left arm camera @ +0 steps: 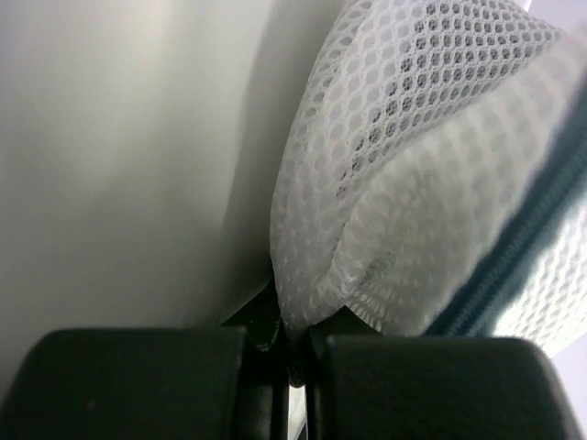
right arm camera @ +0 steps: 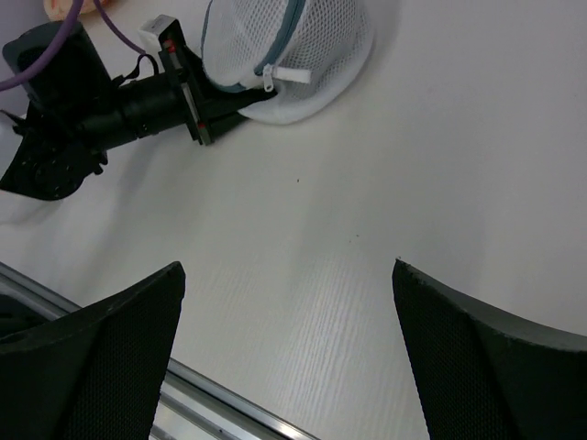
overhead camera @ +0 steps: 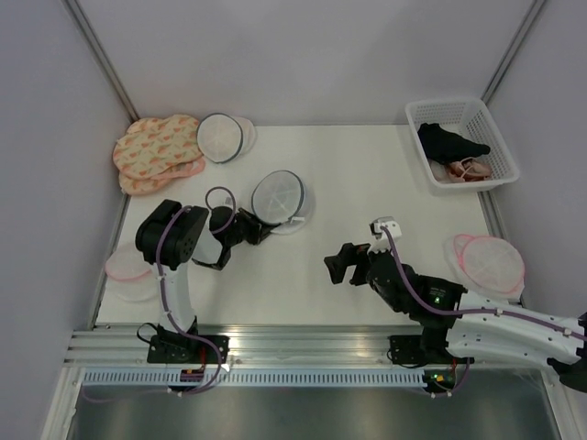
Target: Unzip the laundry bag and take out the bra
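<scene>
left gripper [left arm camera: 292, 341] is clamped shut on a fold of the bag [left arm camera: 431, 156], pinching the white mesh right beside the grey zipper [left arm camera: 514, 247]. the bag sits on the table [overhead camera: 367, 174] a bit left of centre and looks tilted, with its round face showing from above. the white zipper pull [right arm camera: 280, 75] sticks out on the side facing the right arm. right gripper [right arm camera: 289, 353] is spread wide, holding nothing, hovering over bare table well apart from the bag. the bra [overhead camera: 451, 142] is a black heap in the white basket [overhead camera: 440, 104] at the far right corner, touching a pink-beige garment [overhead camera: 463, 170].
</scene>
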